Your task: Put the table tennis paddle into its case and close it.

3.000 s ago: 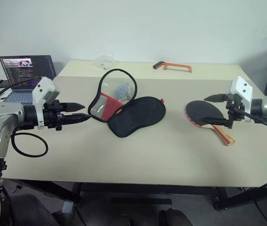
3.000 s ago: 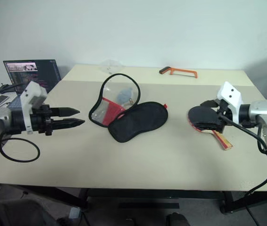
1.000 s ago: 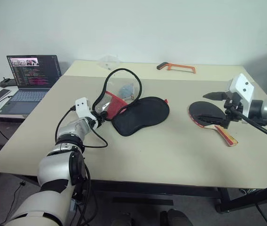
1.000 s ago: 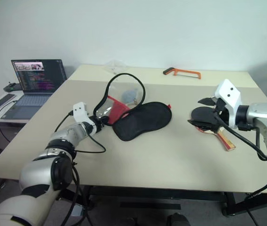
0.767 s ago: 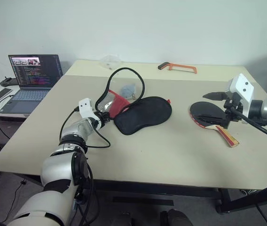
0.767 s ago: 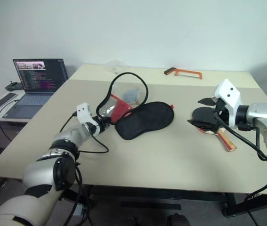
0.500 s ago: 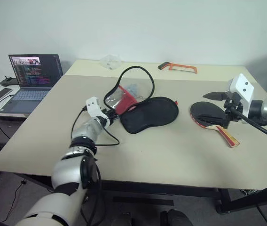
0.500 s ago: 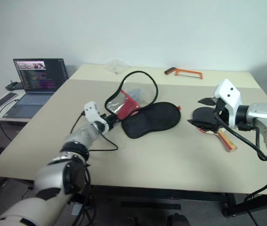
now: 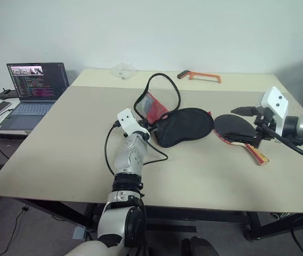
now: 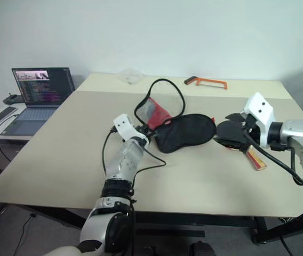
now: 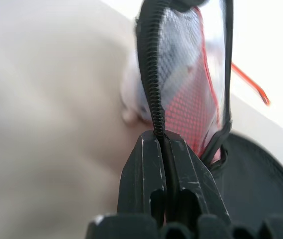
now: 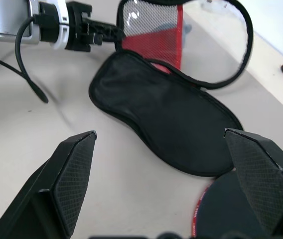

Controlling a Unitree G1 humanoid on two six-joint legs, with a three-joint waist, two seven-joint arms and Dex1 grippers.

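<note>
Left gripper [image 11: 164, 149]: clamped on the zip edge of the case [image 9: 186, 125], at its raised flap.
Right gripper [image 12: 166, 179]: fingers spread wide, gripping nothing.
Paddle [image 9: 237, 130]: on the table [image 9: 61, 138], just under the right gripper, beside the case.

Case [image 9: 186, 125] mid-table, paddle [image 9: 236, 129] touching its right, hacksaw [image 9: 199, 77] behind.
</note>
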